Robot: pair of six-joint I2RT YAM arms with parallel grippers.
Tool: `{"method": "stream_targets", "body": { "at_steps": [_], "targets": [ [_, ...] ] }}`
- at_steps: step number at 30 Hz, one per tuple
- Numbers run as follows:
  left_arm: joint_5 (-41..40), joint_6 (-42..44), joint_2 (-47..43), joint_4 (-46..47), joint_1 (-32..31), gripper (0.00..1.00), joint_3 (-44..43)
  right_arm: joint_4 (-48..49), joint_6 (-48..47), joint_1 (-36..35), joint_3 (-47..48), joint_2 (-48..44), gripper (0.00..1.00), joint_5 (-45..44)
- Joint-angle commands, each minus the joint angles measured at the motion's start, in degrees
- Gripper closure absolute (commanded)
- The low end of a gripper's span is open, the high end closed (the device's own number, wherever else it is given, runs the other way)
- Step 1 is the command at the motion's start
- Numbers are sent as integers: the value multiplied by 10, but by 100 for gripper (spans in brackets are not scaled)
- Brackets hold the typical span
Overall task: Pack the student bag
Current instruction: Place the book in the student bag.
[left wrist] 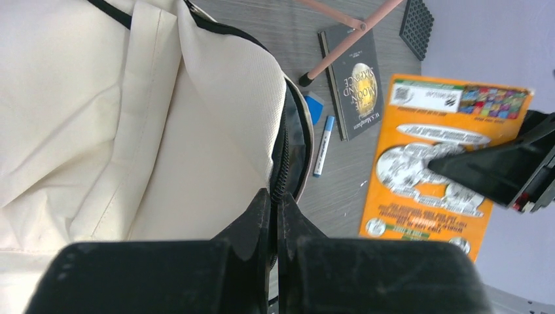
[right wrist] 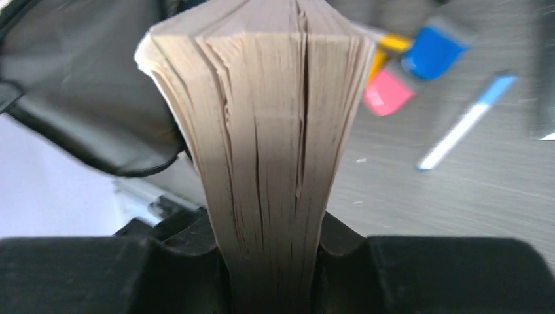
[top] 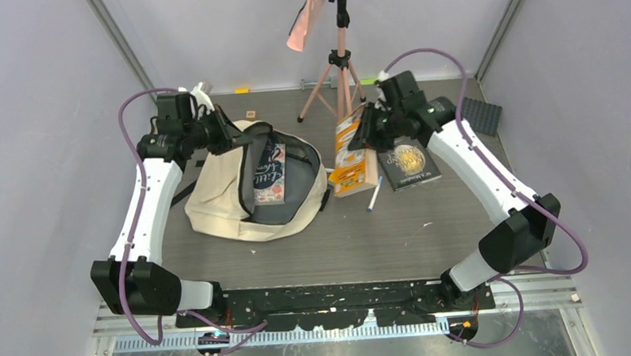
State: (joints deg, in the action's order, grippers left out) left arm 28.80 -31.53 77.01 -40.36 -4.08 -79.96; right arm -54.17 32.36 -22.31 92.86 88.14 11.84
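We held the orange book [top: 349, 156] clamped in the right gripper [top: 368, 130]; the student bag [top: 219, 195], its rim pinched by the left gripper [top: 235, 139], lay to the left.

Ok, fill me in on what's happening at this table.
The left tool is pinched shut on the zip rim of the student bag, propping its mouth open. The right tool clamps an orange book upright beside the bag. Another book already lies inside; a dark book and a pen wait on the table.
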Motion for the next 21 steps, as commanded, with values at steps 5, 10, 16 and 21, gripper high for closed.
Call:
{"method": "stream_targets", "body": {
  "at_steps": [5,10,16,21],
  "targets": [
    [35,22,-35,-12,3,100,-30,208,178,-117,-23,40,99,70],
    [37,9,-42,-8,3,100,-22,262,204,-154,11,117,99,49],
    [33,-6,-56,1,3,100,-6,297,224,-180,78,230,99,34],
    [24,-17,-70,5,3,100,10,291,228,-198,147,315,99,24]
  ]
}}
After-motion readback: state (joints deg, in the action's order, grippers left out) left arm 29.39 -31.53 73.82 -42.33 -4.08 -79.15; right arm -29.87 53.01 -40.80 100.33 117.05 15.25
